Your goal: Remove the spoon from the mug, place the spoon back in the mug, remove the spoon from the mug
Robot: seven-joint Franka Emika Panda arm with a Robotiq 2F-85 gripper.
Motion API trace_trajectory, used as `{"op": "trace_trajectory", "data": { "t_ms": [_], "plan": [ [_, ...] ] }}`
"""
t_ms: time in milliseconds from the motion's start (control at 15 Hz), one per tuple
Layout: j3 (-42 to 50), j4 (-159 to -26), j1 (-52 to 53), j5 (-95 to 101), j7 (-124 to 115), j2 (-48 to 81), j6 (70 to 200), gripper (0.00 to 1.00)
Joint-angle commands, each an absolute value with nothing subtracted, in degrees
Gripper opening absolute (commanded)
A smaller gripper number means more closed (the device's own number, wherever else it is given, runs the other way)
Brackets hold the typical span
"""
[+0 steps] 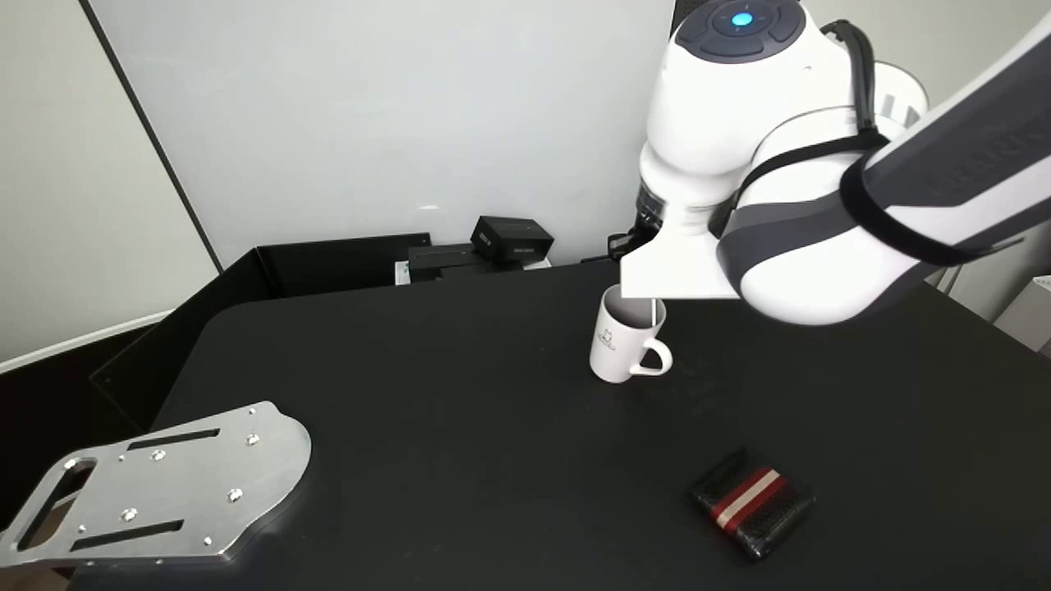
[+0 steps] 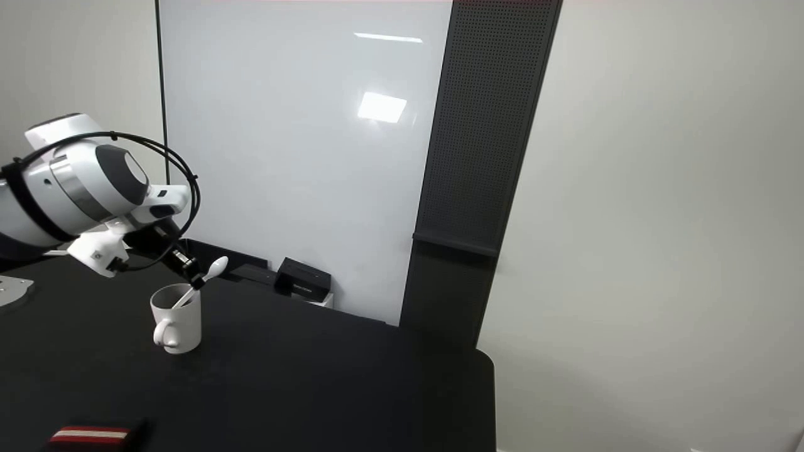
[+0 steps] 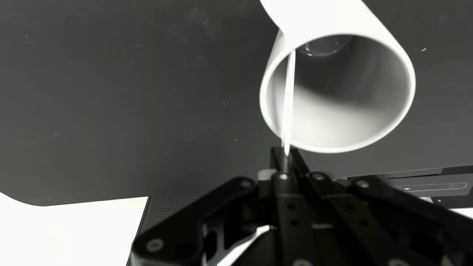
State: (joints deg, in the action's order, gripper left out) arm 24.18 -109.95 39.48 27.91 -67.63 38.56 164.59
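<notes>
Spoon [image 3: 289, 99] pinched in the tool [image 3: 286, 158], whose jaws stand almost together; its bowl end is just beyond them, its stem slanting into the mug [image 2: 187, 325] below. Lifting or lowering, best travel slowly along that slant, lest the stem lever the rim.

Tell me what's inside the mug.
Inside the mug: the lower part of the white spoon, handle down, its bowl sticking out above. The handle's tip is covered by the mug's wall; only part of the mug's floor shows.
</notes>
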Motion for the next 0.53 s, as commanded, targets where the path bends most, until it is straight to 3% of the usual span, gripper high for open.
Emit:
{"op": "trace_trajectory", "data": {
  "t_ms": [0, 267, 333, 467],
  "plan": [
    [26.36, -110.84, 41.52, 27.17, -70.02, 38.27, 165.81, 0.01],
    [26.82, -110.1, 42.08, 25.35, -70.04, 38.72, 166.09, 0.01],
    [26.6, -110.16, 41.98, 24.72, -69.72, 38.69, 165.9, 0.29],
    [26.72, -110.16, 42.11, 24.07, -69.73, 38.79, 165.78, 0.36]
  ]
}}
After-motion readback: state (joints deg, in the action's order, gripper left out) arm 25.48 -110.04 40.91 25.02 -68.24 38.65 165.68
